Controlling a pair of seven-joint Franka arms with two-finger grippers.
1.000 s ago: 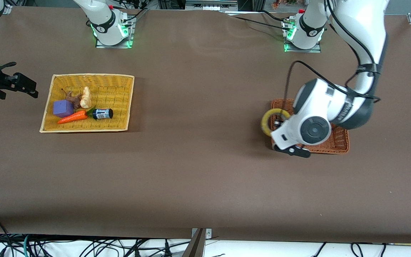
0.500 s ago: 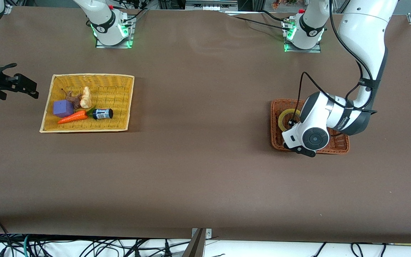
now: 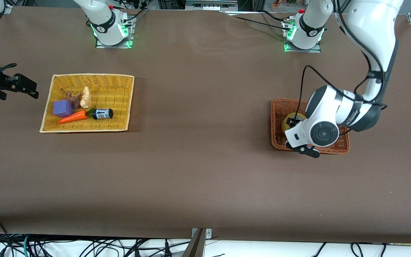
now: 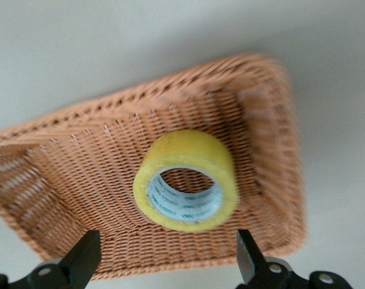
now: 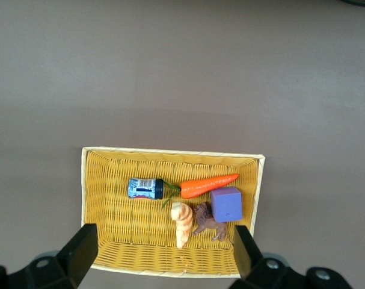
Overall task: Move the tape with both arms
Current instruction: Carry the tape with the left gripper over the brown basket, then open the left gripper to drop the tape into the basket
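Note:
The tape [image 3: 291,117], a yellowish roll with a pale core, lies in the brown wicker basket [image 3: 279,140] toward the left arm's end of the table. In the left wrist view the tape [image 4: 194,149] rests on the basket floor [image 4: 80,180], with its hole turned toward the camera. My left gripper [image 4: 167,265] hangs open over the basket, apart from the tape and empty. In the front view the wrist hides most of it [image 3: 294,125]. My right gripper [image 3: 23,85] waits at the right arm's end of the table, open and empty [image 5: 164,265].
A yellow wicker basket [image 3: 120,103] toward the right arm's end holds a purple cube [image 3: 62,108], a carrot [image 3: 72,116], a small bottle [image 3: 102,113], a brown toy animal and a pale striped piece. The right wrist view shows the same basket [image 5: 110,241].
The left gripper carried the tape from over the basket's rim down into the brown basket, let it go and opened. It has since risen a little. The right arm has not moved.

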